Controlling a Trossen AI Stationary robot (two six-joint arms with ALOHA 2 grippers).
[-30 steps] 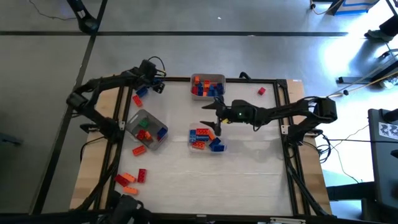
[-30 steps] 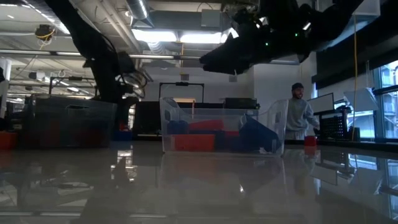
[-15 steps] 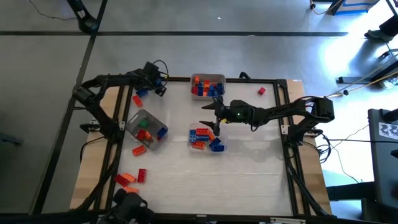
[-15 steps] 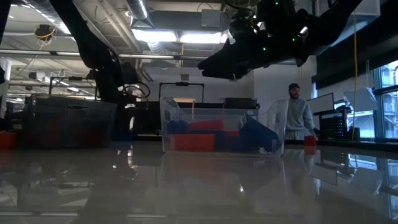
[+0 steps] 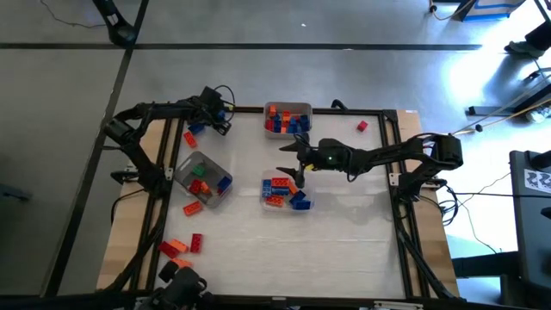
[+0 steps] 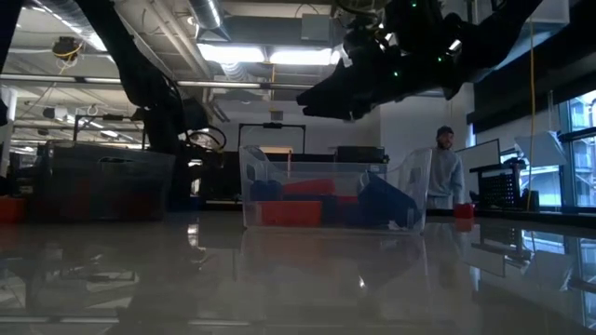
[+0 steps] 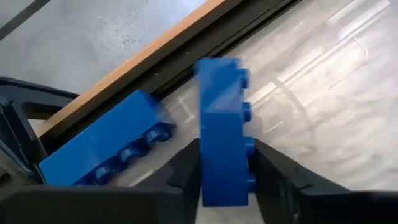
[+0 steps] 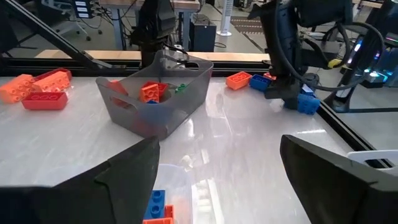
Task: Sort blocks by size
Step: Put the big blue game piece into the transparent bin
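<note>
Left gripper (image 7: 225,171): I am closing its jaws on a blue block (image 7: 222,127) at the far left corner of the worktop (image 5: 344,250). A second ago the jaws were wide and empty; now they are sitting narrow against both sides of the block.

Held block: it is standing upright between the two fingers, studs to one side. I cannot tell whether it is already lifting off the worktop.

Second blue block (image 7: 102,149): it is lying just beside the held one, close to the wooden edge (image 7: 124,68). An orange block (image 8: 238,79) is resting near them.

What this means: I judge that the pick is made and the carry to a tray is coming next. Which tray fits this size I cannot say yet.

Right gripper (image 5: 293,164): it is hovering above the near middle tray (image 5: 303,205), jaws wide, holding nothing. It is showing no movement against the earlier views.

Trays: the left tray (image 5: 191,165), the far tray (image 5: 287,106) and the near middle tray are all holding mixed blocks.

Loose blocks: some orange and red ones (image 5: 182,245) are lying at the near left, and one red block (image 5: 362,127) at the far right.

Risk: the grip is near the block's lower part, so it may be tipping when I lift.
</note>
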